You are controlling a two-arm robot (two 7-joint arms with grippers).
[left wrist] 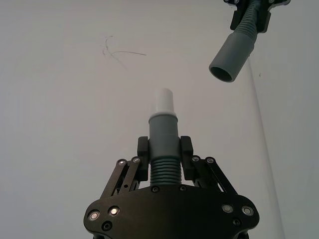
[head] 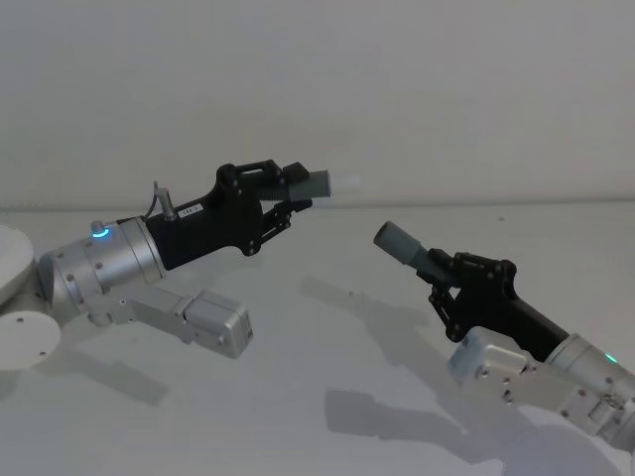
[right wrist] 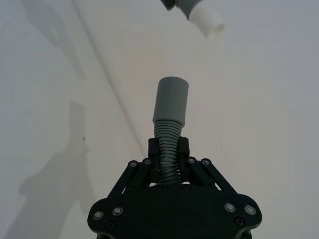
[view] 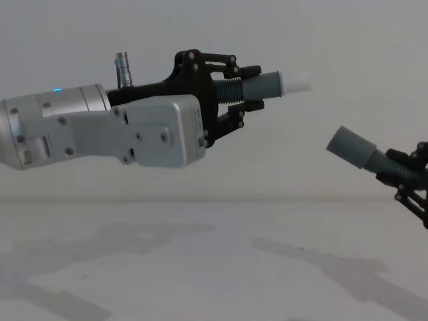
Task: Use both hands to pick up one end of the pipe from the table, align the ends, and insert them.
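Left gripper (head: 291,188) clamps the white-tipped pipe piece (head: 319,183), right gripper (head: 443,270) clamps the socket piece (head: 401,242); I see the two held apart above the table (head: 327,397), the left one higher.

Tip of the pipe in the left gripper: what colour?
White tip, on a grey cuff; best in the left wrist view.

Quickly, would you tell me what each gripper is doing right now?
Left gripper: shut on the white-tipped pipe.
Right gripper: shut on the socket pipe.
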